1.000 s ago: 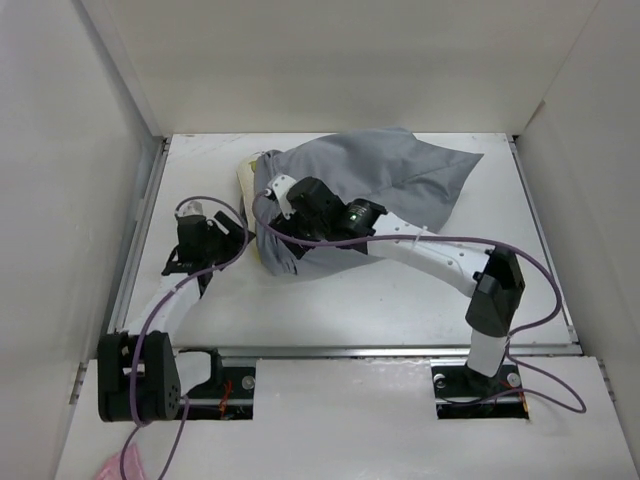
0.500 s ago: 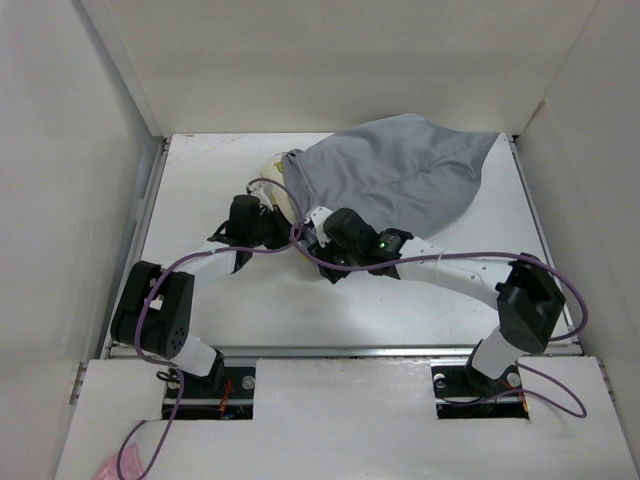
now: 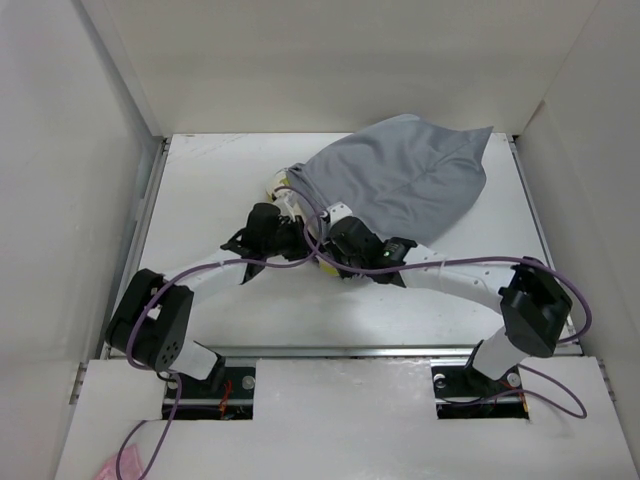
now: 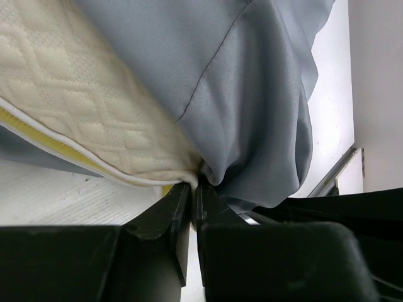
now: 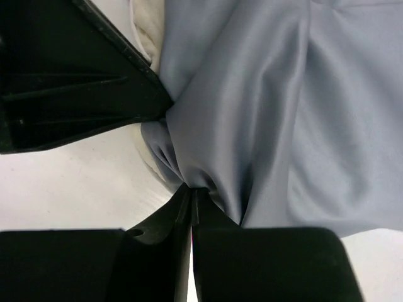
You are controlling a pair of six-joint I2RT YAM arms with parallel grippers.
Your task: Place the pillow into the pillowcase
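Most of the pillow lies hidden inside the grey pillowcase.

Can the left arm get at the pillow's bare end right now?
Likely yes: the bare end of the pillow lies against the left tool, nothing between. That tool is already pinched shut on the pillow's edge.

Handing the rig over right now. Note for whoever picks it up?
Left gripper: shut, pinching the edge of the pillow.
Right gripper: shut on a gathered fold of the pillowcase.
Pillow: mostly inside; a cream and yellow end shows at the case's mouth, on the left arm's side.
Done: most of the insertion. Left to do: draw the cloth over the exposed end.
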